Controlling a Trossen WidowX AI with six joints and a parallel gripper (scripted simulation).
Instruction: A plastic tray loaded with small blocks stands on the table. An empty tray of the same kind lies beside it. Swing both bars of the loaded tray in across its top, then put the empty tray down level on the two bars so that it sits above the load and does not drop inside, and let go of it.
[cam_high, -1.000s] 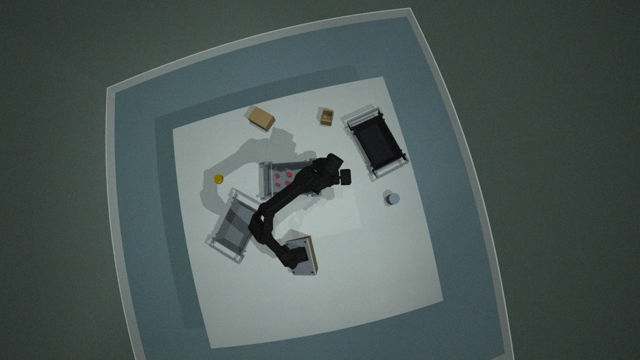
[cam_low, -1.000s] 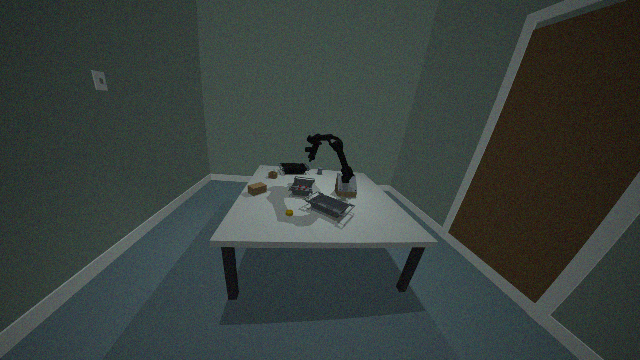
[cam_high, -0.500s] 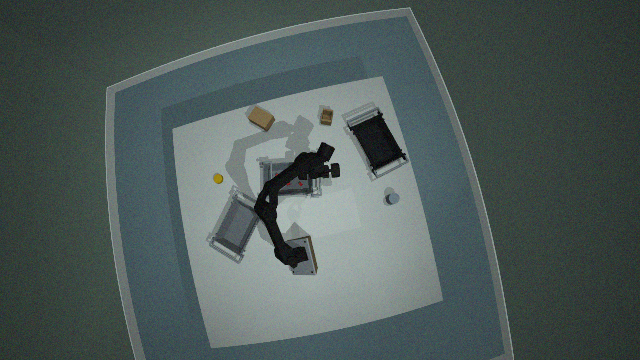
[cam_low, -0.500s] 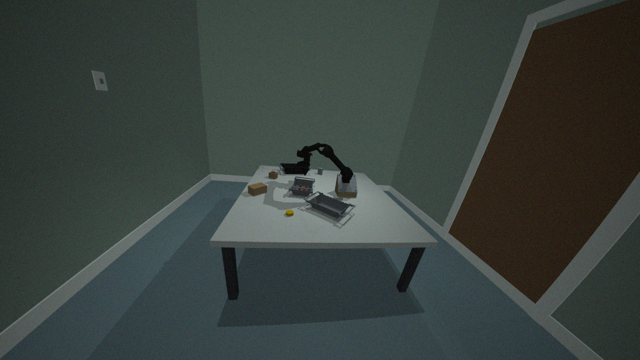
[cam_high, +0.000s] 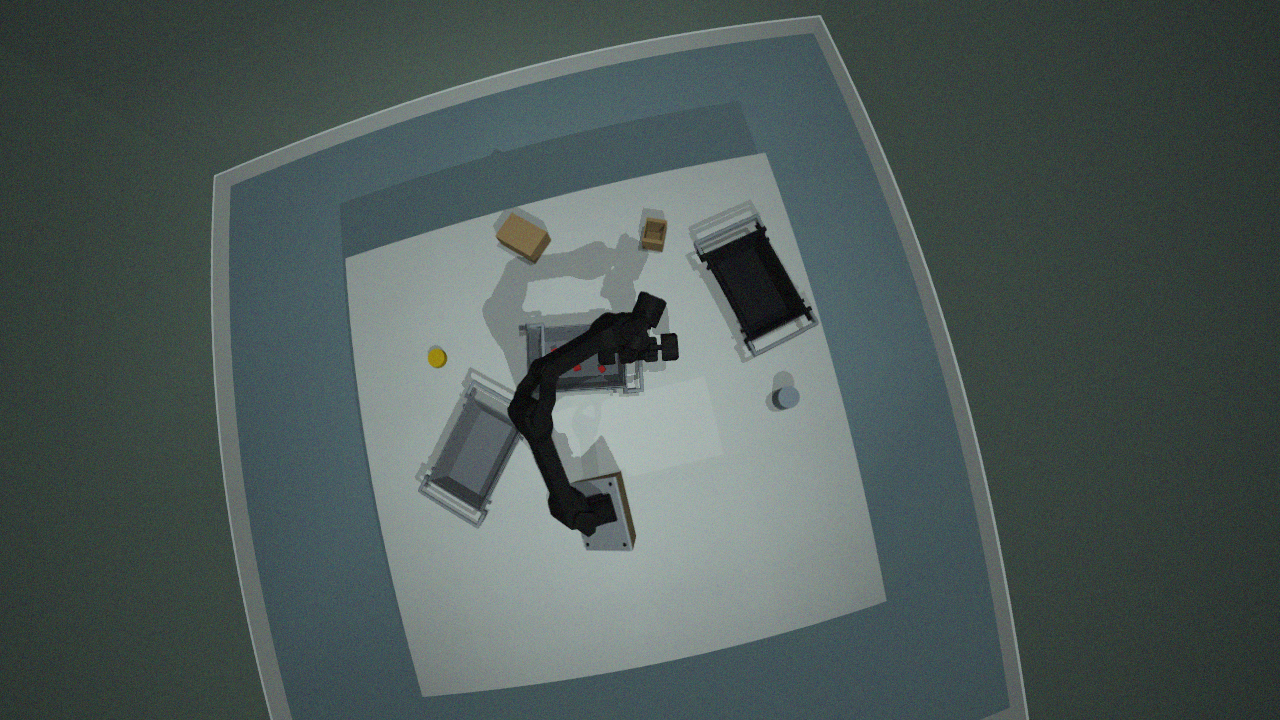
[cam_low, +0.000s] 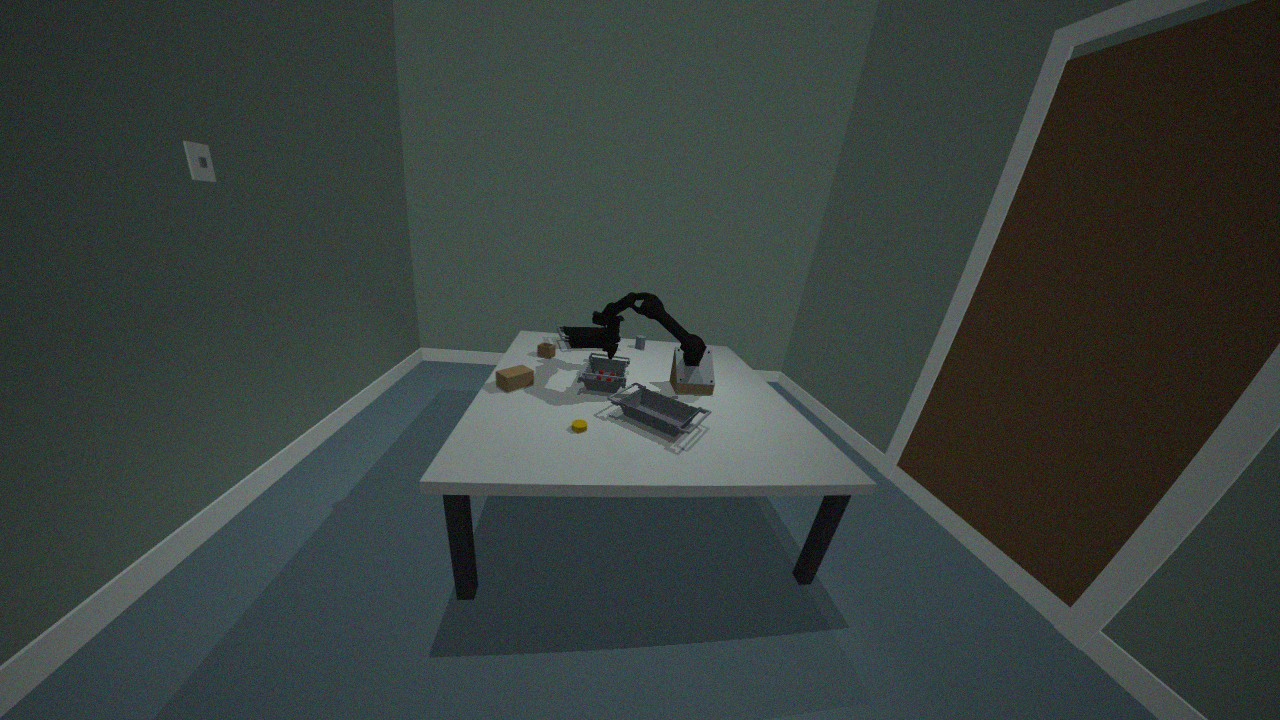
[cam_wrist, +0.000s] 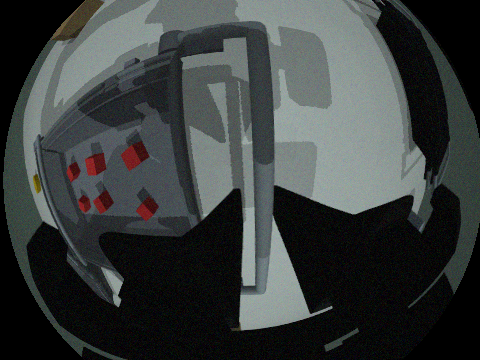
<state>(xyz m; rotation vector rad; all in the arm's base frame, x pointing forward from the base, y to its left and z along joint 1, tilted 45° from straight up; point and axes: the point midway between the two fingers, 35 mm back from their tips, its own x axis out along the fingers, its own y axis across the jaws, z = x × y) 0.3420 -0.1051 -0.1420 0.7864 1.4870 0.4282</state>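
Note:
The loaded grey tray (cam_high: 586, 383) (cam_low: 601, 386) (cam_wrist: 185, 150) holds several red blocks (cam_wrist: 136, 155). One bar (cam_high: 542, 338) lies across its top near the yellow disc's end. The other bar (cam_high: 640, 377) (cam_wrist: 262, 125) is swung out over the opposite end. My gripper (cam_high: 638, 349) (cam_low: 612, 355) (cam_wrist: 255, 194) points down above this outer bar, open only by a narrow gap. In the wrist view the bar runs lengthwise through the gap; I see no grip on it. The empty grey tray (cam_high: 474, 447) (cam_low: 657, 407) stands beside the loaded tray, bars out over its ends.
A black tray (cam_high: 760, 286) (cam_low: 586, 336) stands on the far side. A brown box (cam_high: 523, 237) (cam_low: 514, 378), a small open box (cam_high: 654, 233) (cam_low: 546, 350), a grey cylinder (cam_high: 785, 397) (cam_low: 640, 342) and a yellow disc (cam_high: 436, 357) (cam_low: 579, 426) stand around.

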